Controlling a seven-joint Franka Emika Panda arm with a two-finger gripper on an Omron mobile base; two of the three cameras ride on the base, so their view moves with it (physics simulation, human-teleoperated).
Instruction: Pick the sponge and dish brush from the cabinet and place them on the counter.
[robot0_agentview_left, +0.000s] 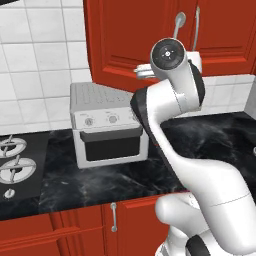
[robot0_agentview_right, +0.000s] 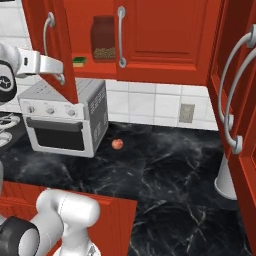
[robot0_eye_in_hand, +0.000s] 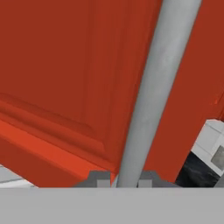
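White wall tiles (robot0_agentview_right: 145, 102) are backing a kitchen corner where the red cabinet (robot0_agentview_right: 165, 35) is hanging over the black counter (robot0_agentview_right: 170, 170). One cabinet door (robot0_agentview_right: 60, 45) is standing swung out toward the robot, its free edge jutting over the toaster oven (robot0_agentview_right: 62, 120). Behind it the inner shelf is showing a small green-and-yellow block, probably the sponge (robot0_agentview_right: 78, 61), though it is too small to be sure, lying near the shelf's front edge just beside a dark jar (robot0_agentview_right: 103, 37). The gripper (robot0_eye_in_hand: 121, 178) is reaching in at the open door's long silver handle (robot0_eye_in_hand: 153, 92); in the hand view the bar is running up between the two dark fingertips (robot0_eye_in_hand: 98, 178), which are closing narrowly on it with almost no gap. Below, the toaster oven is sitting against the wall at the counter's left, with a stovetop (robot0_agentview_left: 17, 167) beside it. A small red fruit (robot0_agentview_right: 117, 144) is lying alone on the marble near the oven's corner. Rightward the worktop is stretching open, up to a white rounded object (robot0_agentview_right: 226, 182) partly hidden behind another red door (robot0_agentview_right: 240, 100) at the right edge.
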